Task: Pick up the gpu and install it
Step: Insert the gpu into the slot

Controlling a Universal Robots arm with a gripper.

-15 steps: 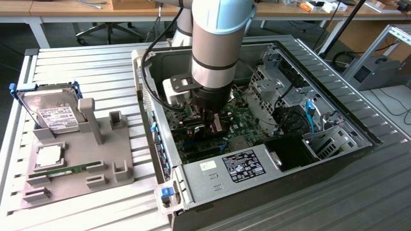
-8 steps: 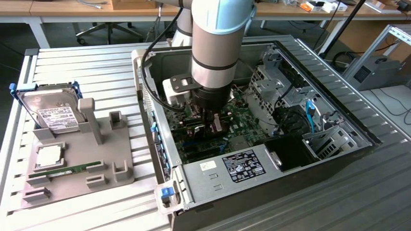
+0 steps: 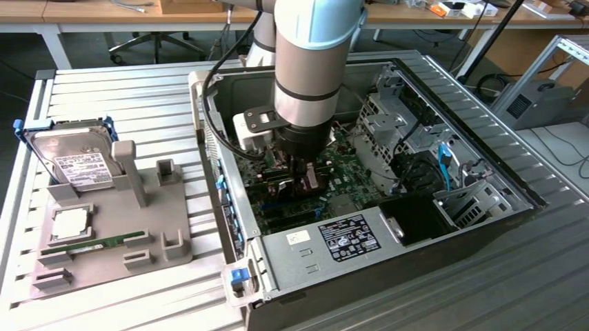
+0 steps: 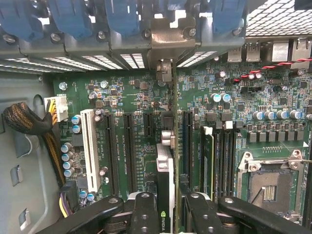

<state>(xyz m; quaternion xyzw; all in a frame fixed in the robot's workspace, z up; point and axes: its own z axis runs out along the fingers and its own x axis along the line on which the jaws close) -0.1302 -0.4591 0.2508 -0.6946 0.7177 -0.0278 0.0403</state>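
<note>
Your gripper point(image 3: 305, 181) is down inside the open computer case point(image 3: 478, 145), its fingers point(image 4: 146, 214) closed on the gpu point(image 4: 165, 170), which you hold edge-on and upright over the motherboard point(image 4: 131, 97). In the wrist view, the card's silver bracket point(image 4: 168, 41) sits at the case's rear wall among the blue slot clips point(image 4: 73, 17). Beside the case, towards the exterior view's left, the grey holder point(image 3: 120, 227) on the slatted table point(image 3: 110, 89) carries the hard drive point(image 3: 78, 162) and a RAM stick point(image 3: 96, 243).
</note>
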